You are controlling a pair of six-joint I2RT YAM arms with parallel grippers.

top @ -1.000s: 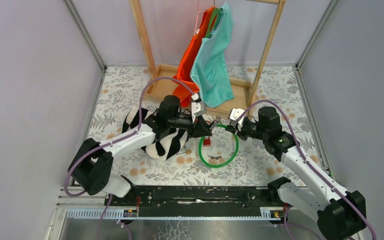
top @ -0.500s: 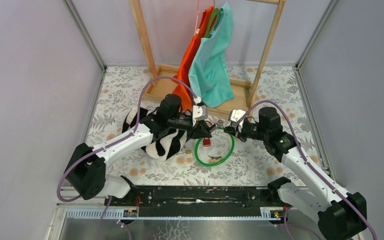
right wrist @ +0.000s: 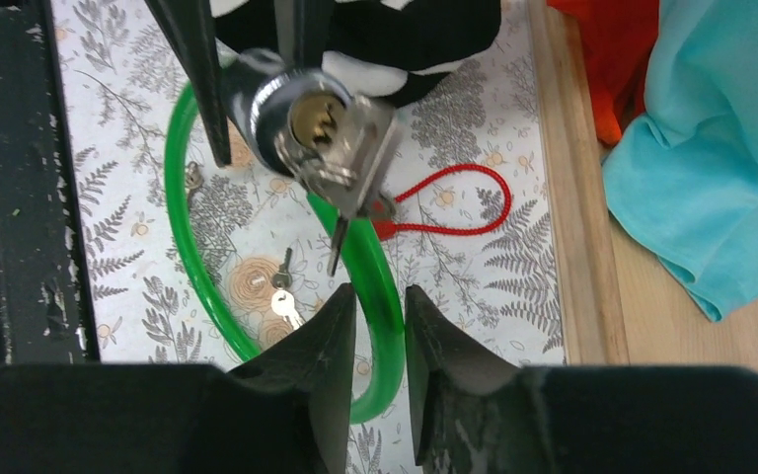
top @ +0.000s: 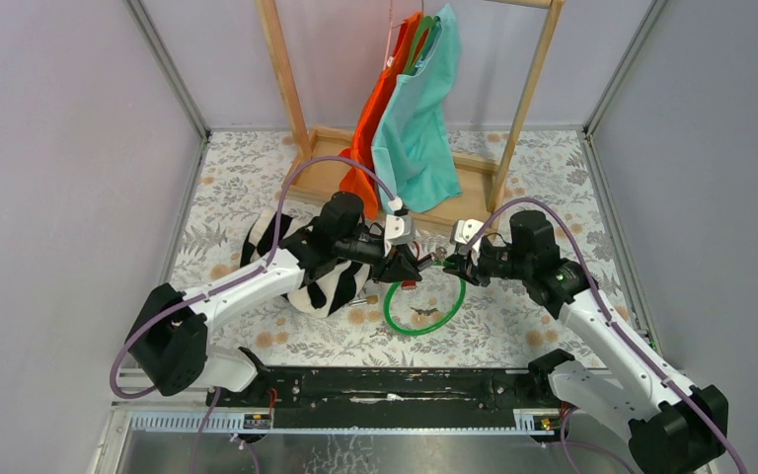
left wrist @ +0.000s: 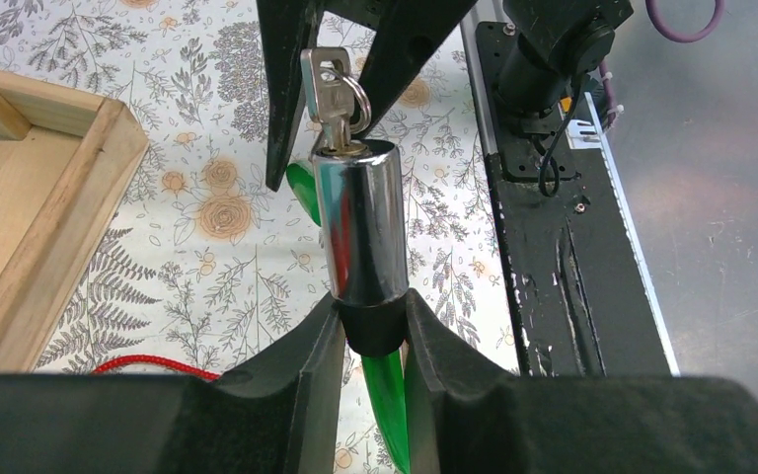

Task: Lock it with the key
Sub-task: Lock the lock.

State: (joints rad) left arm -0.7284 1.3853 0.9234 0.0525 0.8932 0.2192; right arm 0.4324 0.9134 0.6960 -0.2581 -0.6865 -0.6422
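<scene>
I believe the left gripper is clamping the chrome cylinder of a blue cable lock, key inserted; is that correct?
Not quite: the cable is green, not blue, as the right wrist view shows. The left gripper does clamp the chrome cylinder, key inserted.

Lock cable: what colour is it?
The cable is bright green. It shows best in the right wrist view.

Bright, even light, only soft shadows
Top view is sharp all over. In the wrist views the chrome lock cylinder [left wrist: 360, 232] catches streaky glare, and the dark fingers [left wrist: 286, 395] at 6 o'clock are soft and blurry.
</scene>
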